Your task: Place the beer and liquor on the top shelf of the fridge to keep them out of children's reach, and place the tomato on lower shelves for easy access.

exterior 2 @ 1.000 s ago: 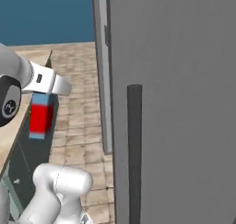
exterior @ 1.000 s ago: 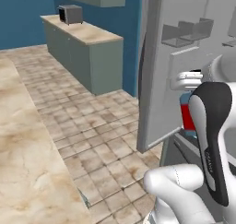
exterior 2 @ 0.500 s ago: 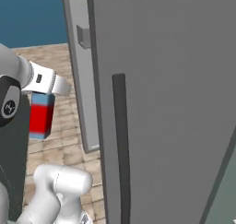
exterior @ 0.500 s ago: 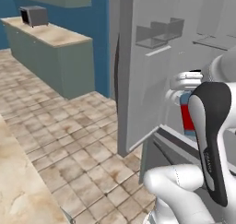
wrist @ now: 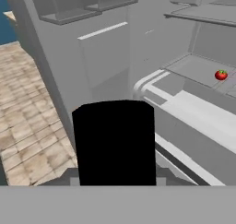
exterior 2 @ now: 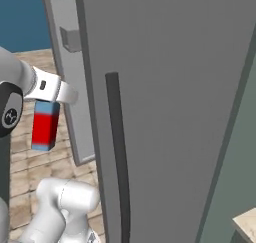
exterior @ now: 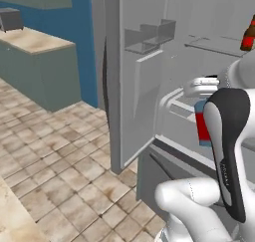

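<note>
Carrying the liquor by its top, I have my fingers clenched on its short black cap, and the blue-over-red body hangs free below them in the right base view. From the hand view the cap blocks the middle of my sight, so I cannot see my own tips around it.

In the left base view the bottle sits just in front of the open fridge, level with its middle shelves and below the top shelf. The beer already stands on that top shelf, far right. The tomato rests on one of the lower shelves, so the liquor looks like the last thing to place.

I judge this bottle heavy for its size: squat, square-shouldered, glass, likely full. Glass is stiff and slick, and it would break if dropped on the tiled floor. A grip on the narrow cap gives little surface and leaves the weight hanging below like a pendulum, so quick swings could twist it loose. The flat shoulders or the body would be a surer hold, but holding by the top does keep the base clear for setting down upright beside the beer without knocking it.
</note>
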Motion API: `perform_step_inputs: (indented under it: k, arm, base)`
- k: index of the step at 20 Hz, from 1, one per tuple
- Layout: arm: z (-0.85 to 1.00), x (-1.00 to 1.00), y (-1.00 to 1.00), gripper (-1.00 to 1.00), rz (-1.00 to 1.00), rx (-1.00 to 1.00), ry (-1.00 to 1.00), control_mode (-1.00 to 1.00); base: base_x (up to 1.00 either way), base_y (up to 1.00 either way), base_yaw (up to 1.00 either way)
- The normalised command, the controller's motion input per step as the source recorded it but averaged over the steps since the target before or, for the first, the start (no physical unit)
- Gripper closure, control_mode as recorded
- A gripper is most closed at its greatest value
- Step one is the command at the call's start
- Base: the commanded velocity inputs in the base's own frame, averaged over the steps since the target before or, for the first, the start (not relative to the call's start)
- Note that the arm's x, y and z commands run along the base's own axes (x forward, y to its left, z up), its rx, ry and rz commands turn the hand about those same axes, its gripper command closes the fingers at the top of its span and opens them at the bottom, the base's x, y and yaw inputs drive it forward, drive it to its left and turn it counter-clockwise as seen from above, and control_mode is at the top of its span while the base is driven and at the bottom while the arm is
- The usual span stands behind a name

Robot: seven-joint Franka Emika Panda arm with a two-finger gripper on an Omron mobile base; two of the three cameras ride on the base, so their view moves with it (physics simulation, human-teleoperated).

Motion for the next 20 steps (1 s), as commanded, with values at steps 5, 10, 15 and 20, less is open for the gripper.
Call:
perform_step_inputs:
  k: [5, 10, 15, 20]
  arm:
    - [0.00, 0.00, 0.00, 1.00, 0.00, 0.00, 0.00, 1.00]
    - [0.00, 0.00, 0.00, 1.00, 0.00, 0.00, 0.00, 1.00]
    - [0.00, 0.00, 0.00, 1.00, 0.00, 0.00, 0.00, 1.00]
    - [0.00, 0.00, 0.00, 1.00, 0.00, 0.00, 0.00, 1.00]
  base:
    - [0.98, 0.66, -0.07]
    - [1.00, 0.50, 0.26]
    - [1.00, 0.44, 0.41]
    - [0.97, 0.36, 0.43]
